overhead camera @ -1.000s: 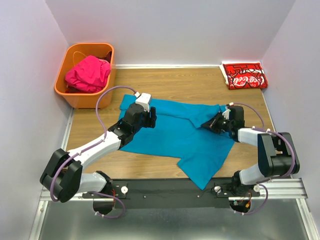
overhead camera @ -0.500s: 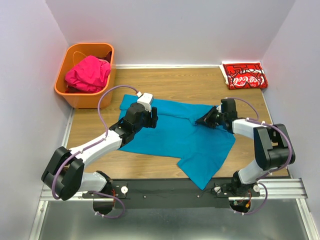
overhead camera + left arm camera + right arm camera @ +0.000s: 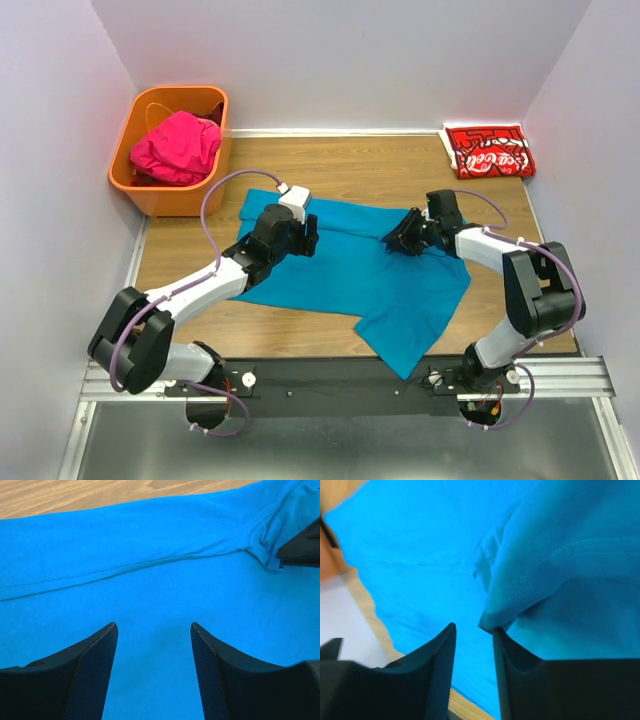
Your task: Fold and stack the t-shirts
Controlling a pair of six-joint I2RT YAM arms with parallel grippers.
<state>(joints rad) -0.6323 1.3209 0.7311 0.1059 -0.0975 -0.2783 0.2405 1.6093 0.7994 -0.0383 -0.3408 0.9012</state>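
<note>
The soft, limp teal t-shirt (image 3: 350, 270) is shown spread on the table (image 3: 380, 170) and is judged best pinched at a hem; the left gripper (image 3: 153, 626) is set wide above it, the right gripper (image 3: 474, 627) narrowly parted at its folded sleeve (image 3: 535, 570).

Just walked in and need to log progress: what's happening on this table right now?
Two robot arms are folding a blue shirt spread on the table. The right arm is at a turned-in sleeve, jaws slightly parted, hem at their tips. The left arm hovers over the shirt, jaws open and empty. A red shirt lies folded in the far right corner; a pink shirt sits in the orange basket.
</note>
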